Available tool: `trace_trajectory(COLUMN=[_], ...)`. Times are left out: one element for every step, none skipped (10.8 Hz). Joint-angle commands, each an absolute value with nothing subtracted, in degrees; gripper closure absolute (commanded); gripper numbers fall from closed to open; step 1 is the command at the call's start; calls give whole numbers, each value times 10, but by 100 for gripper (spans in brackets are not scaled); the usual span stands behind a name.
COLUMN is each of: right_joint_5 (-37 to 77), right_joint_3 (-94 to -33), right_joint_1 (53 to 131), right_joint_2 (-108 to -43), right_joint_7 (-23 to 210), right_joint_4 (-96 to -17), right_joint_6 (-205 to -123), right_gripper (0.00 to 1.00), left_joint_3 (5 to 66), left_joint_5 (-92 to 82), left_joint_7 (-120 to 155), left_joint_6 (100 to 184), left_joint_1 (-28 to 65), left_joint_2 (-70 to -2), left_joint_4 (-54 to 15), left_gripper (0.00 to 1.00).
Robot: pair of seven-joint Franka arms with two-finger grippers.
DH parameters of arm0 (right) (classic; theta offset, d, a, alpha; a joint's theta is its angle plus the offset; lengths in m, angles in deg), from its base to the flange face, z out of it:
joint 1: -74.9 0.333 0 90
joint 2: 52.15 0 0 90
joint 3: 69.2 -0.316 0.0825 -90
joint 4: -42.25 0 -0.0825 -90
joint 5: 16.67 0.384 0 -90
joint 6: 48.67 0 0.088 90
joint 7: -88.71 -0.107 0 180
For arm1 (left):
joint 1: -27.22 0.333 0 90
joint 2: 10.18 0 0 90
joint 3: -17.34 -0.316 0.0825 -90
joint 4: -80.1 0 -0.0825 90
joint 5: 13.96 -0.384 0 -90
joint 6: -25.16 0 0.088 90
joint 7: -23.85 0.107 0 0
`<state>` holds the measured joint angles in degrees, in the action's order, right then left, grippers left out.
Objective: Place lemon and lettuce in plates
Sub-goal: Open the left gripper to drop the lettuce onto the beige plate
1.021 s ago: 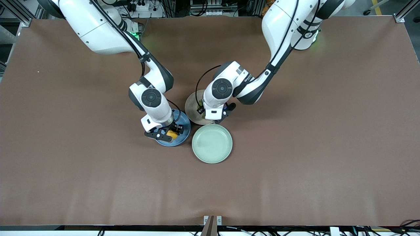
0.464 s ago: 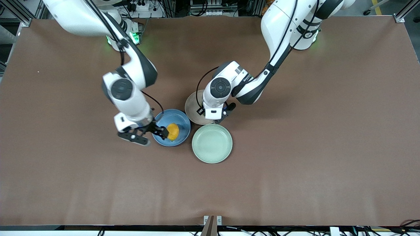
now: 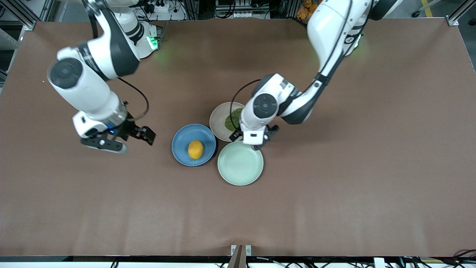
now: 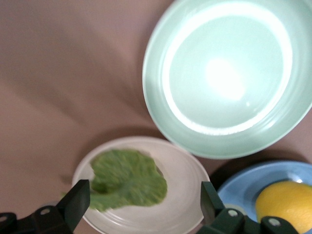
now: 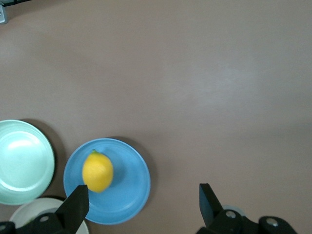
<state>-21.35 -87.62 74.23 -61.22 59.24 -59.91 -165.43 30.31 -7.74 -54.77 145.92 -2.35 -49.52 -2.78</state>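
A: Where are the lemon and the lettuce recorded?

B: The lemon [image 3: 195, 149] is seen lying in the blue plate [image 3: 182, 137], near the middle of the worktop [image 3: 334, 186] and well clear of all its edges. The lettuce [image 3: 233, 119] is seen lying flat in the beige plate [image 3: 217, 120], partly covered in the front view by the left arm's wrist. In the left wrist view the leaf [image 4: 127, 179] is shown resting inside the plate's rim [image 4: 185, 170].

A: How are the plates laid out?

B: The beige plate is set closest to the edge where the bases stand. The blue plate is placed just beside it, toward the right arm's end of the worktop. A mint-green plate [image 3: 256, 175] is placed nearest the front camera's edge; contact between the three rims cannot be judged.

A: State of the left hand?

B: The left hand [image 3: 254, 140] is noted released, nothing gripped. It is held over the spot where the beige and mint-green plates meet. Its fingers [image 4: 78, 202] are seen spread wide, with the leaf below them and untouched.

A: And the right hand?

B: The right hand [image 3: 124, 139] is noted released and empty. It is held over bare worktop between the blue plate and the right arm's end. Its fingers [image 5: 78, 204] are seen wide apart, well clear of the lemon
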Motion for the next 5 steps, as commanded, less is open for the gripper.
trace_trajectory(right_joint_5=[-206, -208, -204, -200, -199], right_joint_3=[-851, -829, -803, -784, -770], right_joint_1=[731, 731, 730, 729, 729], right_joint_2=[-557, -544, -535, -529, -520], right_joint_7=[666, 691, 721, 752, 772], right_joint_4=[-613, -613, -613, -613, -610], right_joint_6=[-1613, -1600, -1594, -1587, -1578], right_gripper=[0, 0, 0, 0, 0], left_joint_3=[305, 305, 305, 305, 305], left_joint_5=[-106, -108, -118, -158, -190], left_joint_7=[-461, -410, -372, -342, -294], left_joint_6=[1387, 1356, 1333, 1316, 1300], left_joint_1=[25, 54, 75, 93, 111], left_joint_2=[-438, -418, -396, -379, -360], left_joint_4=[-38, -38, -38, -38, -38], left_gripper=[0, 0, 0, 0, 0])
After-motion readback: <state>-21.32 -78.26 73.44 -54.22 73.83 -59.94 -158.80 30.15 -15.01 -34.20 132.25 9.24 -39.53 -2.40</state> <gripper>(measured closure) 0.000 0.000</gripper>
